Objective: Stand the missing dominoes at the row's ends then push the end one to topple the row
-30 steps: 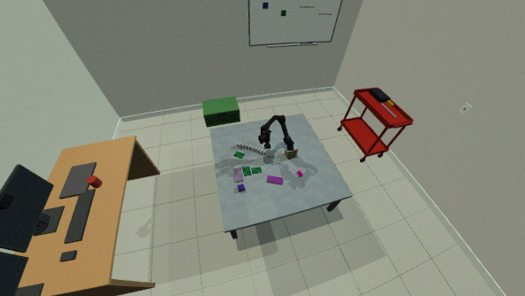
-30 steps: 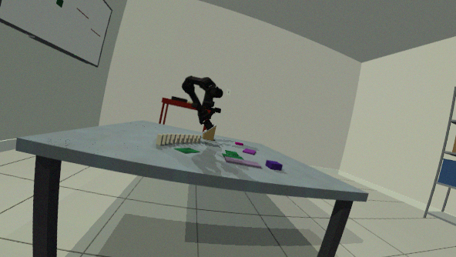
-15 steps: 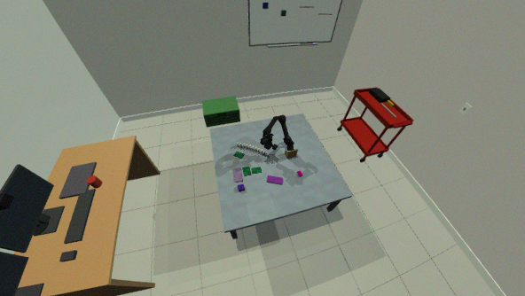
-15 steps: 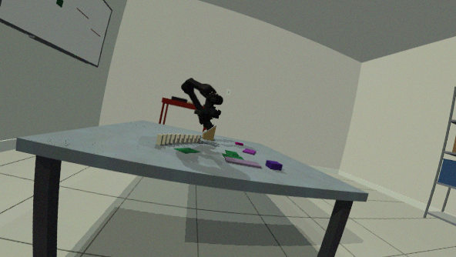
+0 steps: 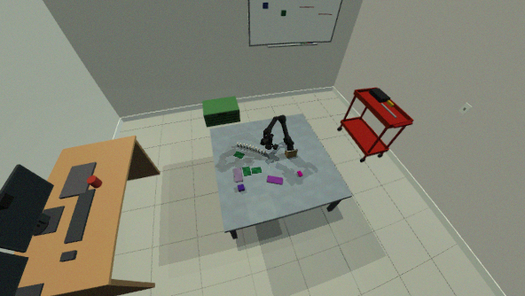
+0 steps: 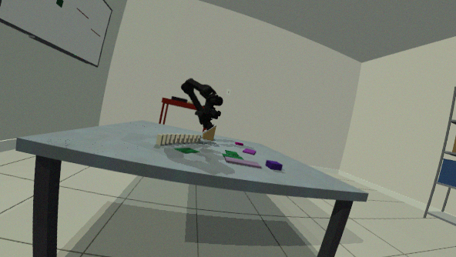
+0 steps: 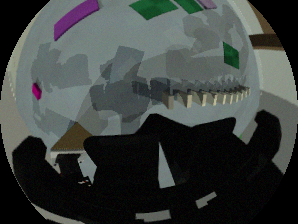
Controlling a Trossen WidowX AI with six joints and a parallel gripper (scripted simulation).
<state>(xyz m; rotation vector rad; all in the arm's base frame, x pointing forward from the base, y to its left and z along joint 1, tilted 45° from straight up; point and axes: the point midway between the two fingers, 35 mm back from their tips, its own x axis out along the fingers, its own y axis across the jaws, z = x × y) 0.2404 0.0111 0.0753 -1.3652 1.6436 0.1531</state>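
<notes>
From my remote station, the top view alone shows me the wooden desk (image 5: 104,222) and the green chest (image 5: 221,105), while only the exterior view takes in the metal shelf unit (image 6: 440,154). The wrist view brings me closer to the near end of the domino row (image 5: 252,148) (image 6: 179,139) (image 7: 202,98), upright on the blue-gray table (image 5: 301,195) (image 6: 115,165) (image 7: 110,30). I count roughly ten pale dominoes; the far ones crowd too tightly for a sure number.

Also on the table lie three flat green pieces, one of them, a green card (image 5: 239,154) (image 6: 187,150) (image 7: 231,55), lying near the row. I count one lilac slab (image 5: 238,175) (image 6: 243,162), one purple slab (image 5: 275,180) (image 6: 249,151) (image 7: 76,19), one violet block (image 5: 241,188) (image 6: 273,165), one magenta block (image 5: 300,174) (image 6: 239,144) (image 7: 36,91) and one brown wedge (image 5: 291,153) (image 6: 209,133) (image 7: 75,138).

My black arm (image 5: 282,119) (image 6: 189,85) stands folded, its elbow high and its forearm angled down. The gripper (image 5: 275,146) (image 6: 208,126) (image 7: 153,117) is closed with nothing in its grasp, low near the wedge and the row's near end.
</notes>
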